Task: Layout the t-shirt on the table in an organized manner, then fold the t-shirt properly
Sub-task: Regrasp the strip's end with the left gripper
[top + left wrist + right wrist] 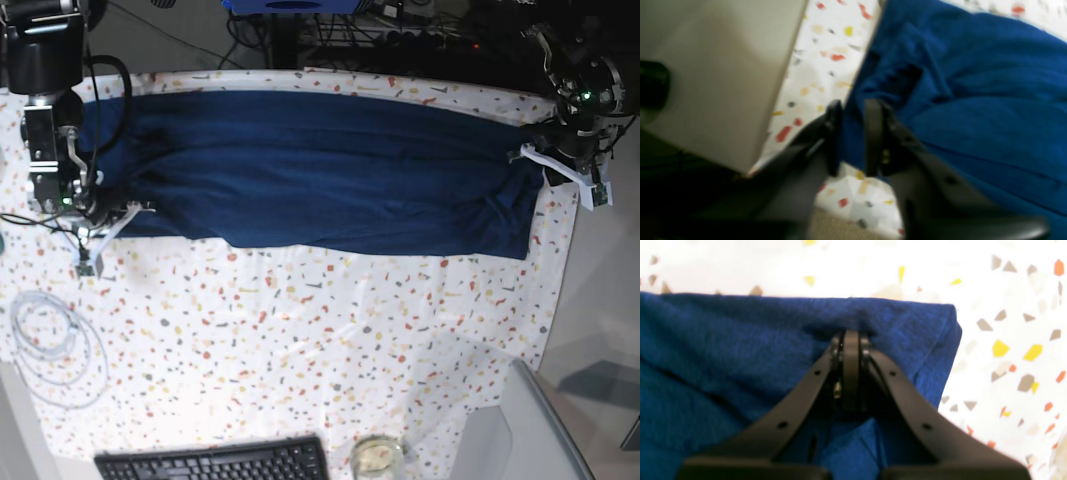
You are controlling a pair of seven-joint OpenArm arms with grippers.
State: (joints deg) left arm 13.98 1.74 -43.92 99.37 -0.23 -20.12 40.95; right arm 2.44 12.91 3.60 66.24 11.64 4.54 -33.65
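The dark navy t-shirt (320, 170) lies folded into a long band across the far part of the speckled table (300, 340). My right gripper (98, 215) is at the band's left end in the base view. In the right wrist view it (850, 338) is shut on a fold of the t-shirt (723, 350) near its straight edge. My left gripper (542, 152) is at the band's right end. In the left wrist view it (853, 140) is still closing, with the edge of the t-shirt (973, 100) in view between the fingers (873, 133), over the table (826, 66).
A black keyboard (210, 462) and a small glass (375, 456) sit at the near edge. A white cable coil (55, 345) lies near left. A grey panel (530, 430) stands near right. A plain beige surface (716, 76) borders the table by my left gripper.
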